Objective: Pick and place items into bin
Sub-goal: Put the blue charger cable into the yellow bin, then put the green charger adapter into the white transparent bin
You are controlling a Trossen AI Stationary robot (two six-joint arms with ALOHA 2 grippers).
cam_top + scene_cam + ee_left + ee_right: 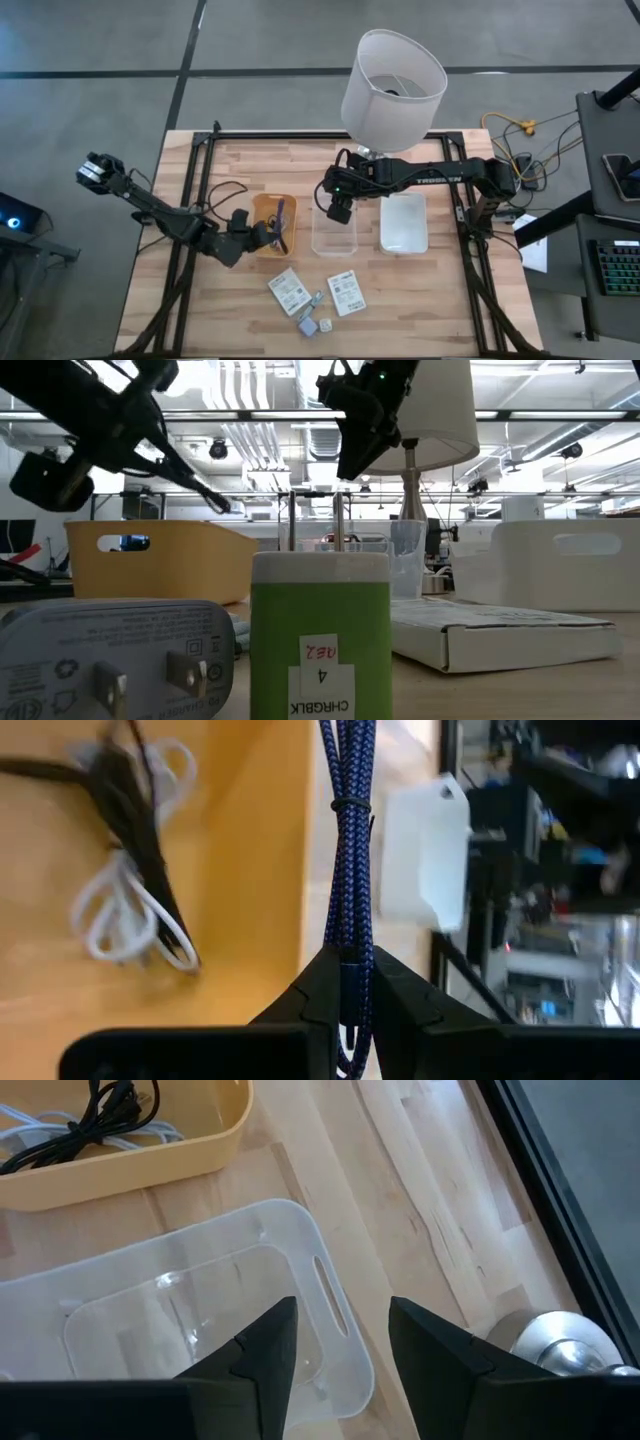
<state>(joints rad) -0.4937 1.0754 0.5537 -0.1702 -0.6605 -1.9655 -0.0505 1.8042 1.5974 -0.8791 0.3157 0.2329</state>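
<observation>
My left gripper (262, 237) is at the yellow bin (264, 212) and is shut on a blue-black braided cord bundle (348, 840). A black cord and a pale cable (125, 890) lie on the yellow bin's floor. My right gripper (338, 208) hangs open and empty over the clear bin (200, 1320). Two flat white packets (290, 292) (347, 293) lie flat on the table near its near edge. The small cubes (312, 325) sit just nearer; in the low view they are a green charger (320, 630) and a bluish plug (110, 650). My left gripper pinches the braided cord bundle (349, 955) between its two fingers, which lie across the cord. It comes slanting from the table's left. The bundle sticks out beside the fingertips over the yellow bin (260, 840); a thin tie (347, 804) binds it farther along.
A white bin (403, 222) stands right of the clear bin. The big white lamp (392, 75) rises at the far edge, its base (560, 1342) close beside my right gripper. Bare wood lies left of the yellow bin and around the packets.
</observation>
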